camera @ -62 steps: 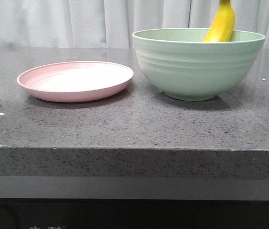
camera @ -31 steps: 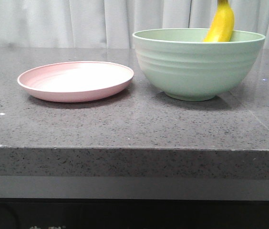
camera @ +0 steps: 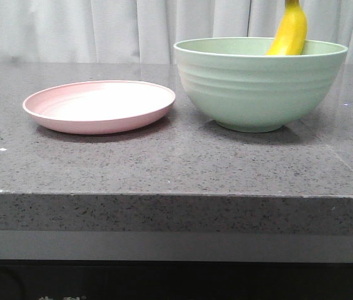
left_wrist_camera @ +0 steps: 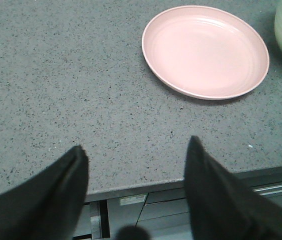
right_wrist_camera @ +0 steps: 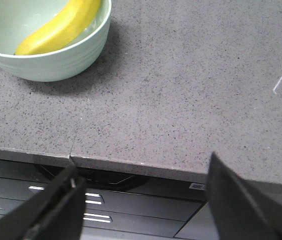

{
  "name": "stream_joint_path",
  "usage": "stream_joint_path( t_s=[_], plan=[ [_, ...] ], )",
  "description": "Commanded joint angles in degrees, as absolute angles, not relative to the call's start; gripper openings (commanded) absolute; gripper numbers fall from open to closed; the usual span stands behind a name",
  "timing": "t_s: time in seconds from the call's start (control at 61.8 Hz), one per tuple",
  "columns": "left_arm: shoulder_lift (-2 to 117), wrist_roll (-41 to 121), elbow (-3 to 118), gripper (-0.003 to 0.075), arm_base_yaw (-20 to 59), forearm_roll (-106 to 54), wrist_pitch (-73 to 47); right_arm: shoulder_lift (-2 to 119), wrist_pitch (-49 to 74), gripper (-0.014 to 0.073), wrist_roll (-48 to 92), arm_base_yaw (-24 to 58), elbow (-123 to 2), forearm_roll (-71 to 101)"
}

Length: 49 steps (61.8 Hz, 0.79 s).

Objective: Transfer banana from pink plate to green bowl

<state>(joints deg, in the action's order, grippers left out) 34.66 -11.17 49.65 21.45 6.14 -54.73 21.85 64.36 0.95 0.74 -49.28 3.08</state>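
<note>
The yellow banana (camera: 289, 31) stands tilted inside the green bowl (camera: 261, 84), its upper end sticking above the rim; it also shows in the right wrist view as the banana (right_wrist_camera: 61, 27) lying against the wall of the bowl (right_wrist_camera: 56, 62). The pink plate (camera: 99, 106) lies bare to the bowl's left, and the left wrist view shows the plate (left_wrist_camera: 206, 50) with nothing on it. My left gripper (left_wrist_camera: 136, 150) hangs open over the counter's front edge, well back from the plate. My right gripper (right_wrist_camera: 141, 167) is open too, above the front edge and apart from the bowl.
The grey speckled counter (camera: 176, 162) carries both dishes, plate and bowl nearly touching. A white curtain (camera: 70, 28) hangs behind. Below the front edge are dark drawer fronts (right_wrist_camera: 131, 200). A seam (right_wrist_camera: 78, 130) runs across the counter top near the bowl.
</note>
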Motion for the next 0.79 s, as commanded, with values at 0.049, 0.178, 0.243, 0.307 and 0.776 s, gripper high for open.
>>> stream_joint_path(
  t_s=[0.049, 0.178, 0.243, 0.307, 0.776],
  plan=[
    [34.79, -11.56, 50.94, 0.0159, 21.35, 6.93, -48.25, 22.37, 60.63, 0.0303, 0.93, 0.66, -50.3, 2.64],
    [34.79, -11.56, 50.94, 0.0006, 21.35, 7.35, -47.44, 22.37, 60.63, 0.0083, 0.93, 0.66, -50.3, 2.76],
    [34.79, -11.56, 50.94, -0.0018, 21.35, 7.35, -47.32, 22.37, 60.63, -0.0017, 0.93, 0.66, -50.3, 2.87],
    [34.79, -11.56, 50.94, -0.0018, 21.35, 7.35, -47.62, 22.37, 60.69, -0.0076, 0.93, 0.66, -50.3, 2.97],
    [34.9, -11.56, 50.94, -0.0018, 21.35, 7.35, -47.77, 22.37, 60.69, -0.0069, 0.93, 0.66, -50.3, 3.02]
  ],
)
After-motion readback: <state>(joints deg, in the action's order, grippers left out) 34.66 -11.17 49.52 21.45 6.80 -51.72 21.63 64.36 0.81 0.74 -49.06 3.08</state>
